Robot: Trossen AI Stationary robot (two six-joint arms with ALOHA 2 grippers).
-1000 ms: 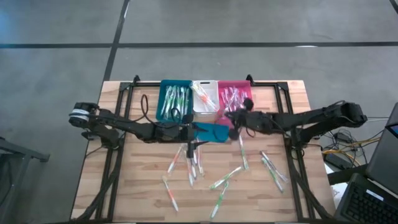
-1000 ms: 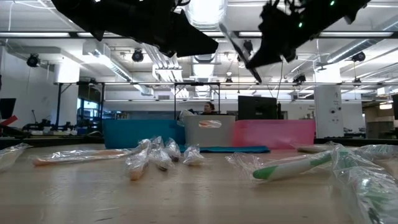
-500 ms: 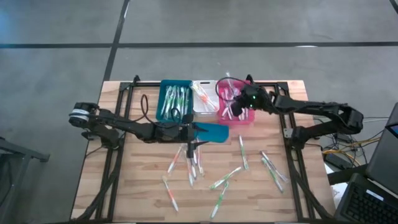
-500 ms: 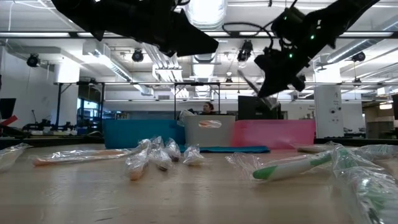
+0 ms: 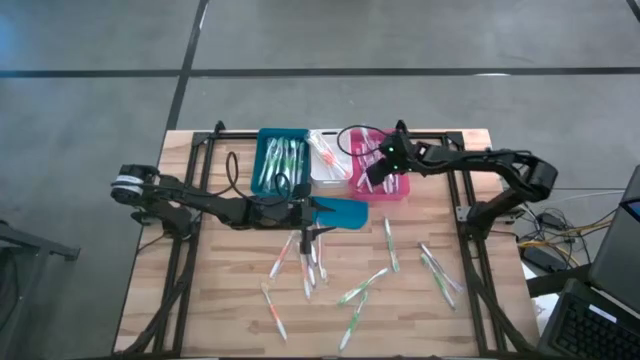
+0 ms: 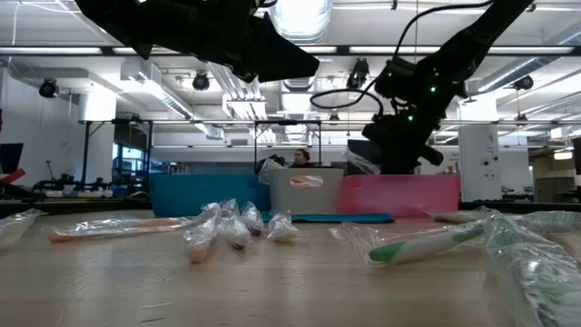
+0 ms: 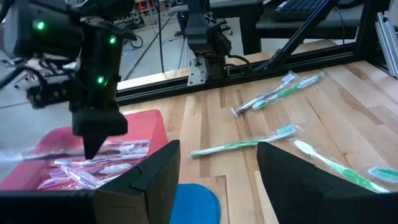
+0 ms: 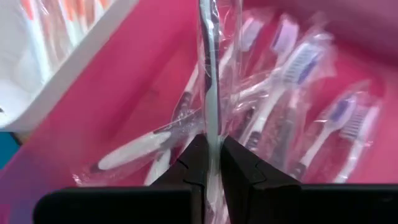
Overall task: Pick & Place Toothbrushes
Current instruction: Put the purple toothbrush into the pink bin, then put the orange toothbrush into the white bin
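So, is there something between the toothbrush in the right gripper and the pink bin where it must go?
Nothing visible. The right gripper is shut on a wrapped toothbrush directly above the open pink bin. Below it lie only the other wrapped toothbrushes in the bin. The left gripper waits open over the table.

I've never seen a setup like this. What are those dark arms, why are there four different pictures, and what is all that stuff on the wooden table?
These are two robot arms sorting wrapped toothbrushes into coloured bins. One picture looks straight down on the table; one sits at table height; two come from cameras on the arms' wrists.

At the back stand a teal bin, a white bin and a pink bin, each already holding toothbrushes. More loose toothbrushes lie scattered on the wood, beside a flat teal piece.

The right gripper is over the pink bin, jaws shut on a wrapped toothbrush. The left gripper waits mid-table with jaws open, holding nothing.
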